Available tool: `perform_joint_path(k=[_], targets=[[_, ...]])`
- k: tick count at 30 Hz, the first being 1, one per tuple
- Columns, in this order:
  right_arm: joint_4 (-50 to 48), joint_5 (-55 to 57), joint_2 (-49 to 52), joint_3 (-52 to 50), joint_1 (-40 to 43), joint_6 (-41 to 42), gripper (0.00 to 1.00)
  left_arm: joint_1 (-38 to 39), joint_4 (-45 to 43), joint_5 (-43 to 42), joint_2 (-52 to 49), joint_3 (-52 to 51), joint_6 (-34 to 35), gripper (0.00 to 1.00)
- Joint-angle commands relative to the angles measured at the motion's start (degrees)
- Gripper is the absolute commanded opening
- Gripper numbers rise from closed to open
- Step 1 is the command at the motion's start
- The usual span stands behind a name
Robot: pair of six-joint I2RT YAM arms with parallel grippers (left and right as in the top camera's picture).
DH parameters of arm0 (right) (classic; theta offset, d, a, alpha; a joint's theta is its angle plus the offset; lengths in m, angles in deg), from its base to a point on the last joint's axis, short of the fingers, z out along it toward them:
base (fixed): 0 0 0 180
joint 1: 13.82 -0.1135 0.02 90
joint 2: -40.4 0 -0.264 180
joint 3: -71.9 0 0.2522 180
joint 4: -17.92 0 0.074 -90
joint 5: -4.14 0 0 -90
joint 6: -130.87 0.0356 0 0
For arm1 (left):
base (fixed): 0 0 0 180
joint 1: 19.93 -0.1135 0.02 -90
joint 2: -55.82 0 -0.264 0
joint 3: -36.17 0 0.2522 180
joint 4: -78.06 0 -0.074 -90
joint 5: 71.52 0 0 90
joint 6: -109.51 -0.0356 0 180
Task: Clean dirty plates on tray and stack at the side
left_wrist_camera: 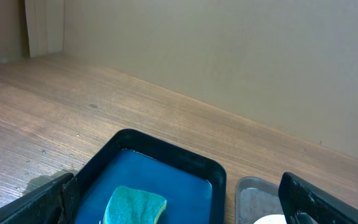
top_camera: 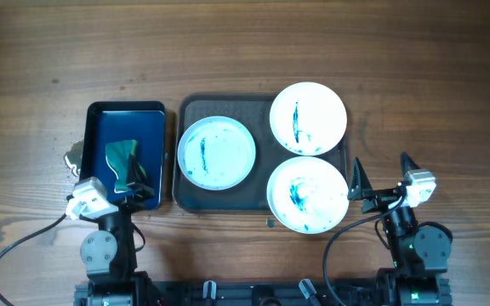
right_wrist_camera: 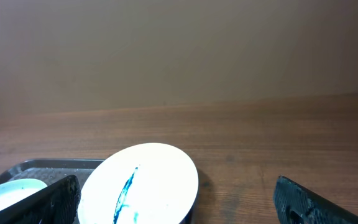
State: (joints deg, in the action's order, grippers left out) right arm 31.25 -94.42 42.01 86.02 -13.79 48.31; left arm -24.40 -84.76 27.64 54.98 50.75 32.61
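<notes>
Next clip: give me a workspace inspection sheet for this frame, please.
Surface: wooden table, grain visible.
Job's things: left plate, far right plate and near right plate, all blue-streaked, on the grey tray; none stacked aside.
Clutter: blue tray holding a sponge; unclear small object at its left edge.
Hands: left hand open over the blue tray; right hand open, right of the grey tray.
Cables: left cable and right cable, black, by the arm bases.
Surroundings: plain wall; nothing else seen.

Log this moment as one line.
plates: three, smeared, on grey tray | sponge: in blue tray | left gripper: jaws open | right gripper: jaws open
</notes>
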Motion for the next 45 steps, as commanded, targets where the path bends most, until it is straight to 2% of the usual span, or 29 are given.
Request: perform_joint_path(k=[1,12,17,22,27,33,37,41,45], targets=[[-0.33,-0.44,-0.20,-0.07,0.15,0.09,1.00,-0.26,-0.17,-0.33,0.46,-0.46,-0.70,1.00],[-0.48,-1.36,-0.20,-0.07,0.13,0.39,1.00,-0.26,-0.15,-0.37,0.46,-0.44,-0.70,1.00],[-0.81,-5.62,-0.20,0.02,0.15,0.20,1.00,-0.26,0.61,-4.74,0.46,0.61,-0.70,1.00],[-0.72,-8.55,-0.20,2.10,0.15,0.15,1.00,-0.26,5.81,-5.49,-1.22,7.37,-0.72,1.00],[-0.35,-9.81,3.58,6.10,0.15,0.07,1.00,-0.26,11.37,-10.73,-9.46,16.57,-0.72,1.00],[0.94,-11.52,18.80,18.99,0.15,0.09,1.00,-0.26,20.06,-11.52,-26.53,32.70,-0.74,1.00],[5.70,-14.73,31.50,29.42,0.13,0.09,1.00,-0.26,26.47,-12.63,-38.25,43.78,-0.72,1.00],[16.68,-18.18,42.66,41.05,0.15,0.11,1.00,-0.26,35.95,-14.49,-49.03,55.95,-0.76,1.00],[34.64,-18.38,55.25,57.29,0.15,0.00,1.00,-0.26,50.34,-14.71,-62.69,73.00,-0.74,1.00]])
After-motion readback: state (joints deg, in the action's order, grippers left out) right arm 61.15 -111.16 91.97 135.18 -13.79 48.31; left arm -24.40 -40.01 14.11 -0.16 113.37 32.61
